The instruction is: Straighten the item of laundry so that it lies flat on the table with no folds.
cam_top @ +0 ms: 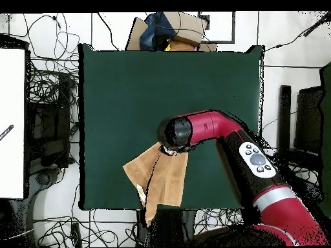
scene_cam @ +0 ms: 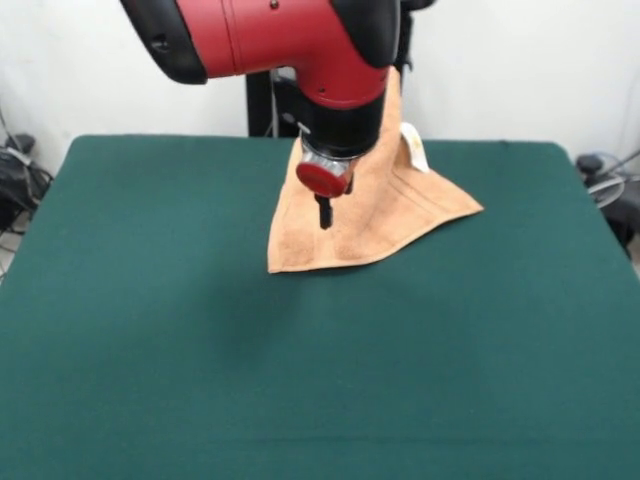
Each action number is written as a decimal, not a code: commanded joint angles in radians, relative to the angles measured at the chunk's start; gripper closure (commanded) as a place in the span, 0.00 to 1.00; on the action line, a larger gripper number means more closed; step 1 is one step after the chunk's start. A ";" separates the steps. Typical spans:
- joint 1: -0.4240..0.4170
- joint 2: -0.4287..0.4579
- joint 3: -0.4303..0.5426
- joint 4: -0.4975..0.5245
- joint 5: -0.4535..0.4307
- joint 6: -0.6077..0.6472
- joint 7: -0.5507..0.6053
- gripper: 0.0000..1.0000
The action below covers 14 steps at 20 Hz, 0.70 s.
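Observation:
The light orange-brown towel (scene_cam: 400,215) is at the far middle of the green table (scene_cam: 150,300). It is bunched into a tent shape. Its lower edges rest on the cloth and its top rises behind the red arm, where it is hidden. A white tag (scene_cam: 413,148) hangs at its right side. My gripper (scene_cam: 323,213) points down in front of the towel's left part, close above it. In the overhead view the towel (cam_top: 169,181) runs from the gripper (cam_top: 170,150) past the table's edge on the robot's side (cam_top: 129,84), with the tag (cam_top: 140,192) on its left side.
The black pedestal (scene_cam: 260,100) stands behind the table's far edge. Cables (scene_cam: 20,170) lie off both sides of the table. In the overhead view a cardboard box (cam_top: 181,29) sits beyond the top edge and a white board (cam_top: 13,123) stands at the left.

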 commanded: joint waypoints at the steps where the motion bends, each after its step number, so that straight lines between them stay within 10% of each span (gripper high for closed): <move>1: 0.003 0.044 0.043 -0.071 -0.080 0.019 -0.189 0.00; 14: 0.044 0.057 0.025 -0.150 -0.056 0.070 -0.165 0.00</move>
